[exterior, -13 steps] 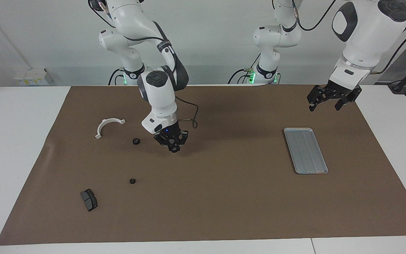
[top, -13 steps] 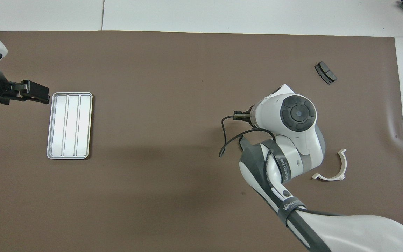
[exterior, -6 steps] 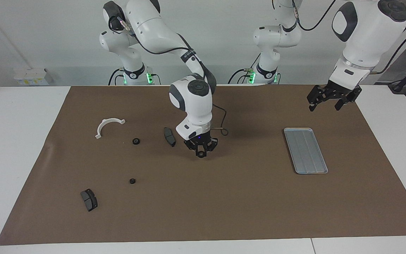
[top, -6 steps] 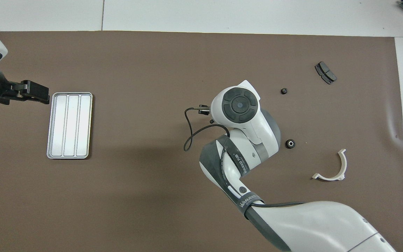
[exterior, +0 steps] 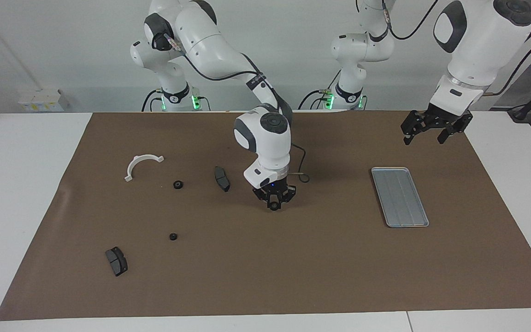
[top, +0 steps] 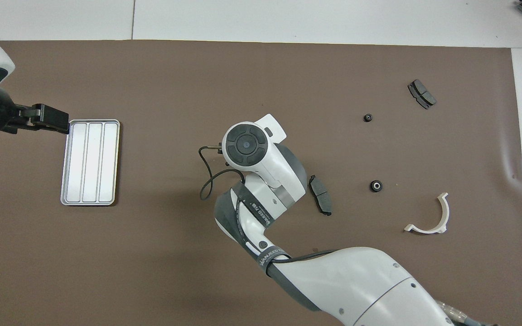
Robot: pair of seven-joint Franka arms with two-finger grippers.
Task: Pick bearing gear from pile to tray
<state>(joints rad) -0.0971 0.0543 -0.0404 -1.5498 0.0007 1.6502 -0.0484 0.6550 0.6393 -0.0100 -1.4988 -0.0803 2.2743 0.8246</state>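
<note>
Brown mat (exterior: 293,276) covers the counter (exterior: 16,184). Right end effector (exterior: 274,203) hangs over the mid-mat, between the pile and the tray (exterior: 399,197), clenched on a small black gear (exterior: 274,206); in the overhead view the wrist hides it. Tray sits toward the left arm's end, nothing in it. Left end effector (exterior: 423,137) waits in the air by the tray's corner farthest from the robots, fingers spread, holding nothing.

Parts on the mat toward the right arm's end: dark grey pad (exterior: 221,178) just beside the right wrist, black gear (exterior: 178,185), white half-ring bracket (exterior: 141,165) nearer the robots, smaller black gear (exterior: 173,237) and second grey pad (exterior: 116,261) farther from them. Bare mat between the held gear and the tray.
</note>
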